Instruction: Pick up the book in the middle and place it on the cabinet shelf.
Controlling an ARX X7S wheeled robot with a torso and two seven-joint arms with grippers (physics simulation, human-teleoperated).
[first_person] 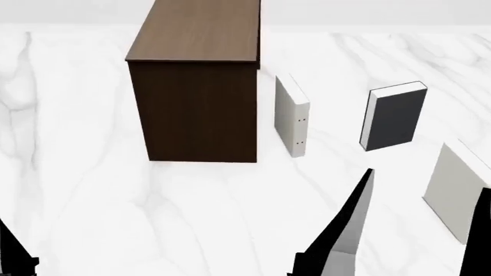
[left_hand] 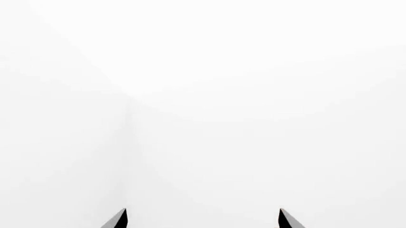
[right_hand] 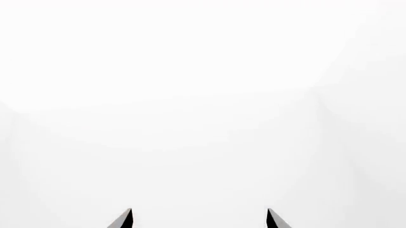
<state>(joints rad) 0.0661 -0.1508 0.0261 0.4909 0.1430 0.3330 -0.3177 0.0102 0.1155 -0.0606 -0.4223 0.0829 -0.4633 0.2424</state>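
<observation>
The dark grey book [first_person: 396, 119] stands upright on the white marble table, white page edges on its left side, between two off-white books. The dark brown cabinet shelf [first_person: 195, 109] with a flat lighter top stands at the back left. My right gripper [first_person: 426, 181] is open and empty, low at the front right, in front of the grey book and apart from it. My left gripper [left_hand: 203, 211] is open and empty; only one dark finger [first_person: 14, 254] shows at the head view's bottom left. Both wrist views show only white past the fingertips [right_hand: 129, 213].
An off-white book with small dots [first_person: 292, 117] stands just right of the cabinet. Another off-white book [first_person: 454, 190] stands at the right edge, close to my right gripper's outer finger. The marble table [first_person: 153, 218] stretches across the front and left.
</observation>
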